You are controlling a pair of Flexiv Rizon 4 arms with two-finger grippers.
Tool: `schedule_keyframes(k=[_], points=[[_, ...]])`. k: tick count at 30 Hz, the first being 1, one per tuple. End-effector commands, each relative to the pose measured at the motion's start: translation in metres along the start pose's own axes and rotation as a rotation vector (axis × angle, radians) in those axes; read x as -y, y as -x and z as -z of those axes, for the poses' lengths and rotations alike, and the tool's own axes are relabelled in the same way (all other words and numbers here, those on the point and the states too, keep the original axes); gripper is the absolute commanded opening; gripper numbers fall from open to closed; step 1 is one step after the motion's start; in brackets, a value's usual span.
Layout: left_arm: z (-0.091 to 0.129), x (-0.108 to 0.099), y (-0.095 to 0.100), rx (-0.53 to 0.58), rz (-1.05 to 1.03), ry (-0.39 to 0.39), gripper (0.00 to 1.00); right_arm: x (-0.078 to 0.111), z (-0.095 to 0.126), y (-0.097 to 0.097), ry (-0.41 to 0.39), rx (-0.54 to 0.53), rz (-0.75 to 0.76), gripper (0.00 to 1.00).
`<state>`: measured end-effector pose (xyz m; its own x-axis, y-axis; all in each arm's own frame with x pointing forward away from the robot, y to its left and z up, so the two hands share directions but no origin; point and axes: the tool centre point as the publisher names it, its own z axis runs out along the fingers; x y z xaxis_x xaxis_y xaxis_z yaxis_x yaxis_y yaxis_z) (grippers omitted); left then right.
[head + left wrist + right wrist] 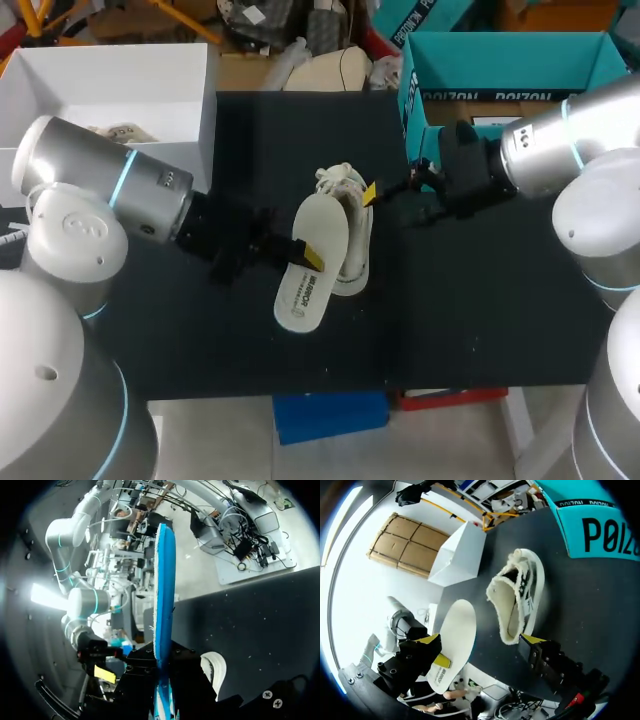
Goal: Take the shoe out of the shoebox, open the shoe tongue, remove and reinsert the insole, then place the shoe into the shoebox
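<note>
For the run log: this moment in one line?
left gripper: shut on white blue-backed insole | right gripper: at white fleece-lined shoe | shoe: on black table

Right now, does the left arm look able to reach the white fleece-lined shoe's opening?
Probably yes: the left gripper, shut on the flat white insole, is right beside the shoe, whose opening lies uncovered; the right gripper sits at its end.
</note>
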<state>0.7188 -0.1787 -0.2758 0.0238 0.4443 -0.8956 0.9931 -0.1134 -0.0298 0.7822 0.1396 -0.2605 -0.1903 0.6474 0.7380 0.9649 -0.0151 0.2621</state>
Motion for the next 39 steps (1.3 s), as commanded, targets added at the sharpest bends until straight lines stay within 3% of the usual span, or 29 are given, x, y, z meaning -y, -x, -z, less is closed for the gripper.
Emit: schedule_keyframes(k=[1, 2, 10, 16, 23, 30, 39], points=[[0.000, 0.001, 0.002, -0.023, 0.001, 0.000, 0.00, 0.000, -0.001, 0.000, -0.001, 0.000, 0.000, 1.00], [0.000, 0.001, 0.002, -0.023, 0.001, 0.000, 0.00, 0.000, -0.001, 0.000, -0.001, 0.000, 0.000, 1.00], [0.001, 0.031, 0.003, 0.104, 0.238, -0.265, 0.00, 0.019, -0.002, 0.006, -0.043, 0.066, 0.124, 1.00], [-0.005, 0.039, -0.001, 0.081, 0.295, -0.343, 0.00, 0.037, 0.007, 0.009, 0.021, 0.092, 0.214, 1.00], [-0.012, 0.042, -0.003, 0.057, 0.317, -0.381, 0.00, 0.048, 0.017, 0.012, 0.068, 0.133, 0.259, 1.00], [-0.018, 0.032, -0.019, -0.145, 0.282, -0.306, 0.00, 0.048, 0.017, 0.012, 0.068, 0.133, 0.259, 1.00], [-0.034, 0.011, -0.035, -0.232, 0.287, -0.323, 0.00, 0.048, 0.017, 0.012, 0.068, 0.133, 0.259, 1.00]])
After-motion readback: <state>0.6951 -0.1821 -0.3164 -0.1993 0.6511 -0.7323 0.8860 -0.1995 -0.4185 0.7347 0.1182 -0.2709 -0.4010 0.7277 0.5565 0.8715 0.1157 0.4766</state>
